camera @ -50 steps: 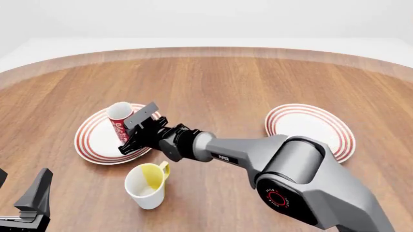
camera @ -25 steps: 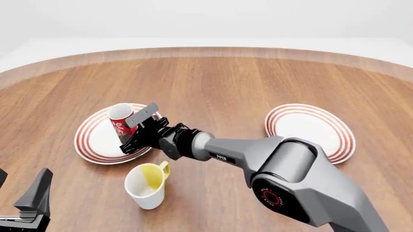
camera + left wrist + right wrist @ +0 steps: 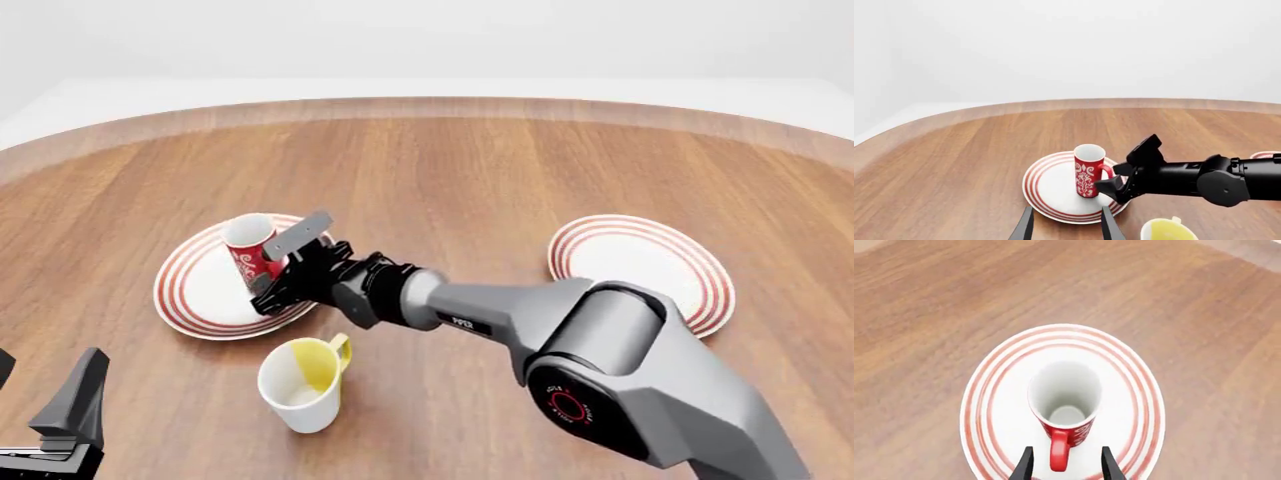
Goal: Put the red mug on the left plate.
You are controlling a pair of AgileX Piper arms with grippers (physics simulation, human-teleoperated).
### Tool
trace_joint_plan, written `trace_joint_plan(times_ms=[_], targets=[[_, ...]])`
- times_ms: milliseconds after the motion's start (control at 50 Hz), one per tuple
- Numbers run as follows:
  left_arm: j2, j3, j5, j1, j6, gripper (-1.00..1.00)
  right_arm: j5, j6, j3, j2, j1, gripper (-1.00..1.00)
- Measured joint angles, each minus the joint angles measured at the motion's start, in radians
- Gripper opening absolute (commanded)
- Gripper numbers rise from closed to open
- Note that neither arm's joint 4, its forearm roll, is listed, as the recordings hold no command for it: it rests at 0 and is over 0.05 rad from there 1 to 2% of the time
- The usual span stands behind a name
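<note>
Red mug (image 3: 248,250) sitting upright on the left plate (image 3: 196,287)

Right tool (image 3: 283,268) is spread open with its fingers on either side of the red handle, not squeezing it as far as I can see. Left tool (image 3: 1066,226) hangs open and empty low over the worktop (image 3: 467,170), yellow-and-white mug (image 3: 303,379) just beside the plate.

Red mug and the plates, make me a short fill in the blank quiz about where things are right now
1. The red mug stands upright on the ____ plate.
2. The right gripper has its fingers on either side of the mug's ____.
3. The yellow-lined mug sits on the ____, off both plates.
4. The right plate has ____ on it.

Missing words: left; handle; table; nothing
</note>
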State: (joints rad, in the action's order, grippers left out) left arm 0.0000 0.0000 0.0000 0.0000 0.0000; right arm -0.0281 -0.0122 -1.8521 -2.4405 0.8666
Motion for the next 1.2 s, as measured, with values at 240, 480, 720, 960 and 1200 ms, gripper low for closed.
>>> trace_joint_plan(times_ms=[240, 480, 720, 960, 1200], targets=[[0.000, 0.000, 0.000, 0.000, 0.000, 1.00, -0.038, 0.000, 0.065, 0.044, -0.006, 1.00], [0.000, 0.000, 0.000, 0.000, 0.000, 1.00, -0.076, -0.001, 0.127, 0.085, -0.011, 1.00], [0.000, 0.000, 0.000, 0.000, 0.000, 1.00, -0.112, 0.007, 0.194, 0.136, -0.014, 1.00], [0.000, 0.000, 0.000, 0.000, 0.000, 1.00, -0.154, 0.021, 0.275, 0.205, -0.014, 1.00], [0.000, 0.000, 0.000, 0.000, 0.000, 1.00, -0.192, 0.034, 0.350, 0.269, -0.014, 1.00]])
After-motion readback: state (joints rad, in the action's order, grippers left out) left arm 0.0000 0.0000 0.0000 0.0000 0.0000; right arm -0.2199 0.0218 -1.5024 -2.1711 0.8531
